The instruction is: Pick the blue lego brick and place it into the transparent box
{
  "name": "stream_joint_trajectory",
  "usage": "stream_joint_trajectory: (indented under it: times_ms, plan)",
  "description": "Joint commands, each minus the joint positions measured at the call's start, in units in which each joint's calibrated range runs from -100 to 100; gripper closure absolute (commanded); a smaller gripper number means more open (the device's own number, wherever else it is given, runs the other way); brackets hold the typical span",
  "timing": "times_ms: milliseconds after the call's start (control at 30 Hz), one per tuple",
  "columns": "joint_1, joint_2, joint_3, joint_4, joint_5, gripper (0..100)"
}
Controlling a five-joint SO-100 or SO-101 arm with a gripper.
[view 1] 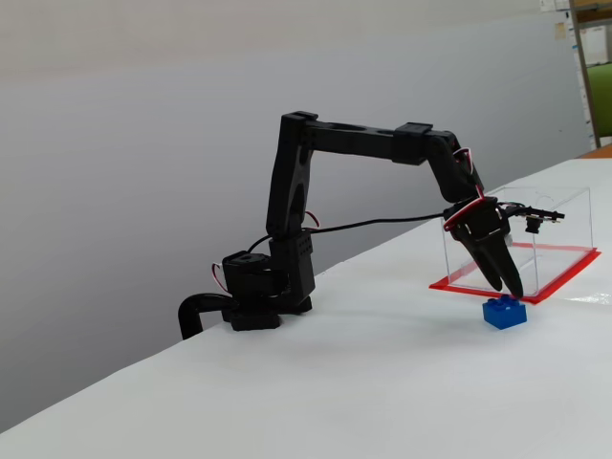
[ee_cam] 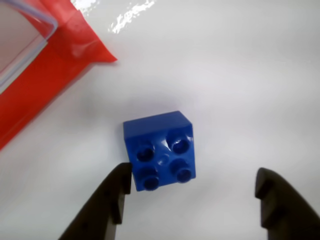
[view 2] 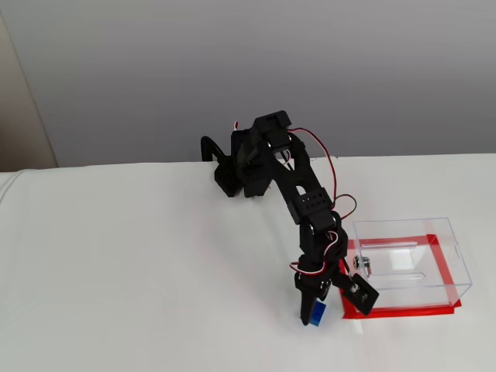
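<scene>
While claw spread | blue lego brick btwn tips, nr left finger

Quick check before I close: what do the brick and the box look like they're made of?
The blue lego brick: glossy moulded plastic, judging by its sheen and round studs. The transparent box: clear hard plastic, probably acrylic; the table shows through its walls. Its red base edge looks like tape.
</scene>
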Motion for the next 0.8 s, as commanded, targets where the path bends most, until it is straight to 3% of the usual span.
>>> stream_joint_trajectory:
  times_ms: [0,767]
  plan:
    - [-0.1,0.4,-3.3,-0.1,-0.3,72]
    - [0.2,6.3,-4.3,-1.6,-0.3,72]
